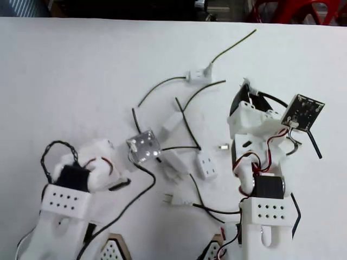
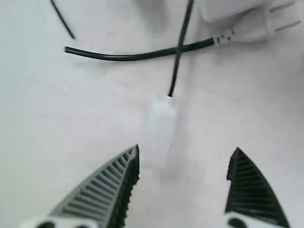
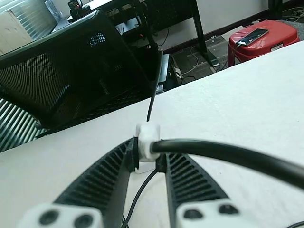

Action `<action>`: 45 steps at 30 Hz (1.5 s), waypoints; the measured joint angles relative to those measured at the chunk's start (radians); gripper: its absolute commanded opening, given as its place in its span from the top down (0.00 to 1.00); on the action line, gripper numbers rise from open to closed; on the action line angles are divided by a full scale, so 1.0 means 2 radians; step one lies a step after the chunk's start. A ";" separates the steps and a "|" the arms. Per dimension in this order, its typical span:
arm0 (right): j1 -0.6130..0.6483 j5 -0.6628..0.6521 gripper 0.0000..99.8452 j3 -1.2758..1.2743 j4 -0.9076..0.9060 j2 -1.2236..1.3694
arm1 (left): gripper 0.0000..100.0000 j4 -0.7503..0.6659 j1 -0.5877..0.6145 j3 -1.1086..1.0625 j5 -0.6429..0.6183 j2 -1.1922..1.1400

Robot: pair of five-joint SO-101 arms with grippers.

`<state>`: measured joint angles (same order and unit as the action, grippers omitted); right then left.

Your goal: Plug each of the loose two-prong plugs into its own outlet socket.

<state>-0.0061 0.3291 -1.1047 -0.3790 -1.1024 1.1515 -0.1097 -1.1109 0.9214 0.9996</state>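
The left gripper (image 2: 185,151) is spread wide, low over the table (image 2: 71,118) — a white block (image 2: 159,128) on a black cord (image 2: 178,57) lies between its fingers. The right gripper (image 3: 148,151) is pinched narrow on a small white plug (image 3: 146,135).

A plug (image 1: 172,200) lies on the table (image 1: 81,65), seemingly before a socket (image 1: 206,165).

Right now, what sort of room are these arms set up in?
Likely an office or workshop: a white table with a black mesh chair at its far edge, and a red stool and loose cables on the floor beyond.
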 measured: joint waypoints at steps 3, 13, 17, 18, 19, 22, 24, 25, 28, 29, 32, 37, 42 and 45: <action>0.000 0.000 0.98 0.000 0.000 0.000 | 0.71 -0.004 0.021 0.029 0.000 0.009; 0.000 0.000 0.98 0.000 0.000 0.000 | 0.71 -0.150 0.109 0.053 0.000 -0.140; 0.000 0.000 0.98 0.000 0.000 0.000 | 0.71 -0.193 0.133 0.091 -0.005 -0.230; 0.000 0.000 0.98 0.000 0.000 0.000 | 0.71 -0.197 0.135 0.102 -0.005 -0.249; 0.000 0.000 0.98 0.000 0.000 0.000 | 0.71 -0.199 0.136 0.111 -0.005 -0.267; 0.000 0.000 0.98 0.000 0.000 0.000 | 0.71 -0.196 0.134 0.129 -0.005 -0.305; 0.000 0.000 0.98 0.000 0.000 0.000 | 0.71 -0.179 0.124 0.135 -0.005 -0.314; 0.000 0.000 0.98 0.000 0.000 0.000 | 0.71 -0.168 0.115 0.137 -0.005 -0.314; 0.000 0.000 0.98 0.000 0.000 0.000 | 0.71 -0.132 0.083 0.144 0.018 -0.316; 0.000 0.000 0.98 0.000 0.000 0.000 | 0.71 -0.126 0.071 0.145 0.022 -0.316; 0.000 0.000 0.98 0.000 0.000 0.000 | 0.71 -0.124 0.053 0.145 0.029 -0.321; 0.000 0.000 0.98 0.000 0.000 0.000 | 0.71 -0.123 0.050 0.170 0.032 -0.367; 0.000 0.000 0.98 0.000 0.000 0.000 | 0.74 -0.094 0.047 0.252 0.034 -0.489; 0.000 0.000 0.98 0.000 0.000 0.000 | 0.76 -0.044 0.053 0.344 0.033 -0.571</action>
<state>-0.0061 0.3291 -1.1047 -0.3790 -1.1024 1.0641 -0.0038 -0.4219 0.9874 -0.1419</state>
